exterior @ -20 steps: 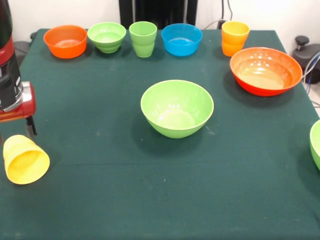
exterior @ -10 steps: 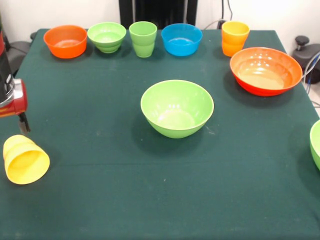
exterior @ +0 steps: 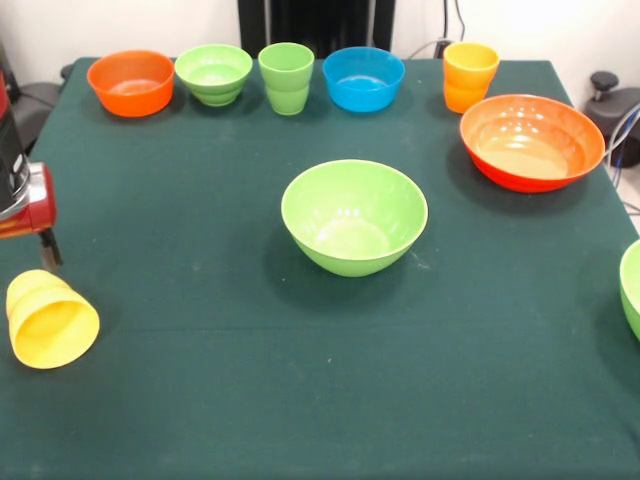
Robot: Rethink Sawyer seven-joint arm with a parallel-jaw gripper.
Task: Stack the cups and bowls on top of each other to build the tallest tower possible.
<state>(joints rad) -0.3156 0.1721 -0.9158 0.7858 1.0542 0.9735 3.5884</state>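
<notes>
A yellow cup (exterior: pixel 48 320) lies on its side at the table's left edge, mouth toward the camera. My gripper (exterior: pixel 38 245) hangs just above and behind it, mostly cut off by the left edge, holding nothing that I can see. A large light green bowl (exterior: pixel 354 215) stands upright mid-table. A large orange-red bowl (exterior: pixel 532 140) stands at the right. Along the far edge stand a small orange bowl (exterior: pixel 131 82), a small light green bowl (exterior: pixel 214 73), a light green cup (exterior: pixel 286 77), a blue bowl (exterior: pixel 363 78) and an orange-yellow cup (exterior: pixel 469 76).
Another light green bowl (exterior: pixel 632 288) pokes in at the right edge. A dark green cloth (exterior: pixel 220 380) covers the table. Black gear and cables (exterior: pixel 610 100) lie beyond the far right corner.
The arm has drawn leftward, further out of the picture, over the last second and has barely moved in the last half second. The yellow cup and the other pieces have stayed put.
</notes>
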